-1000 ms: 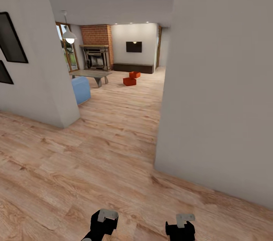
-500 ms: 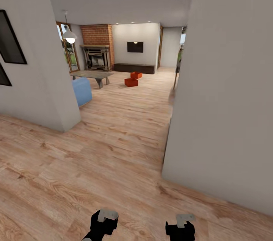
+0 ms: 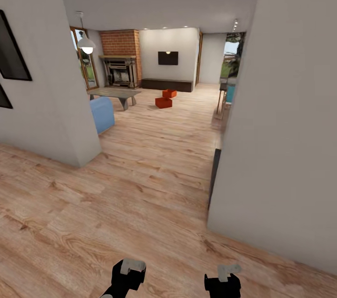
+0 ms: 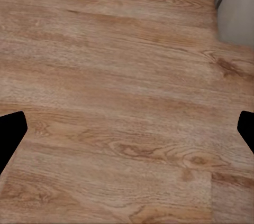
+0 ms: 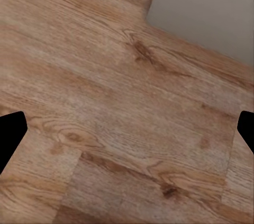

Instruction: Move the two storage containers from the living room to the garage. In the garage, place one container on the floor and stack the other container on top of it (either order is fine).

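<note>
From the head view, the robot stands on a light wood-plank floor (image 3: 140, 185) in a passage between two pale walls: one wall (image 3: 42, 101) at the left carrying dark framed pictures (image 3: 11, 49), and a broad wall (image 3: 290, 124) at the right. Beyond the gap lies the living room, with a brick fireplace (image 3: 120, 61), a wall TV (image 3: 168, 58) and a long dark low cabinet (image 3: 166, 85) beneath it. The two storage containers (image 3: 165, 98) sit on the planks far ahead, in front of that cabinet: the nearer bin (image 3: 163, 102) and the farther bin (image 3: 169, 93) stand just beside each other, whether touching cannot be told at this range. To their left stand a low grey table (image 3: 114, 94) and a blue sofa (image 3: 102, 114), with a white pendant lamp (image 3: 86, 45) hanging above. At the bottom edge the left gripper (image 3: 128, 272) and right gripper (image 3: 223, 275) show as dark wrists with pale brackets, low over the floor and well apart.

In the left wrist view, the left gripper's black fingertips (image 4: 10, 134) sit at the two side edges, spread wide with nothing between them but wood planks; a strip of pale wall shows at one corner.

In the right wrist view, the right gripper's fingertips (image 5: 10, 134) likewise stand far apart and empty over the planks, with a pale wall base meeting the floor beyond
</note>
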### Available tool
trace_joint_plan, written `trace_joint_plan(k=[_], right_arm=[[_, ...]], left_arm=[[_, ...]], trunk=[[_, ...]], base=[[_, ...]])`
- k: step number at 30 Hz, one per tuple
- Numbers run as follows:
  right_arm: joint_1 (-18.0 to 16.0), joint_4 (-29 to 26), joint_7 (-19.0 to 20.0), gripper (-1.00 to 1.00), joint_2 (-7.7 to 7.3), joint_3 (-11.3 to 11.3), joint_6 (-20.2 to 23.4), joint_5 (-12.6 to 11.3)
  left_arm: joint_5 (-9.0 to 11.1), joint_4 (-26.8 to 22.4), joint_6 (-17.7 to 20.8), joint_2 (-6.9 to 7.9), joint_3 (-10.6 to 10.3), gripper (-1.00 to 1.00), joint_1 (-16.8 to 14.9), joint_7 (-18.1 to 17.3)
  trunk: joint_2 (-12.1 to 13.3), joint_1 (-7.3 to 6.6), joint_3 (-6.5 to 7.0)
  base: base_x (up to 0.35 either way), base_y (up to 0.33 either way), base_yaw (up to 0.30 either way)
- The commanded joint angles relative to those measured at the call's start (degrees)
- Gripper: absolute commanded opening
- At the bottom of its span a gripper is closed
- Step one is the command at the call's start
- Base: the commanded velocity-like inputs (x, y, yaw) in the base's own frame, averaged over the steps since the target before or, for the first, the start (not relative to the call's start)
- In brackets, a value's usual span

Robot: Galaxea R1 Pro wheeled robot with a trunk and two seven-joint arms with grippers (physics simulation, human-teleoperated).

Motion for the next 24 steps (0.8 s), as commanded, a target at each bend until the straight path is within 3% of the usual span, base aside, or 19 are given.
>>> trace_joint_plan(k=[1,8,24], right_arm=[[0.0,-0.1,-0.4,1.00,-0.01,0.2,0.3,0.5],[0.0,-0.1,-0.4,1.00,-0.01,0.1,0.3,0.5],[0.0,0.0,-0.4,1.00,-0.01,0.1,0.3,0.5]], left_arm=[[0.3,0.0,-0.2,0.02,-0.3,1.00,-0.1,0.2],[-0.1,0.2,0.7,-0.21,-0.2,1.00,-0.1,0.5],[-0.1,0.8,1.1,-0.03,-0.6,1.00,-0.1,0.0]], trunk=[[0.0,0.01,-0.06],[0.0,0.01,-0.06],[0.0,0.01,-0.06]], base=[[0.028,0.017,0.000],[0.159,0.001,0.000],[0.322,-0.032,0.000]])
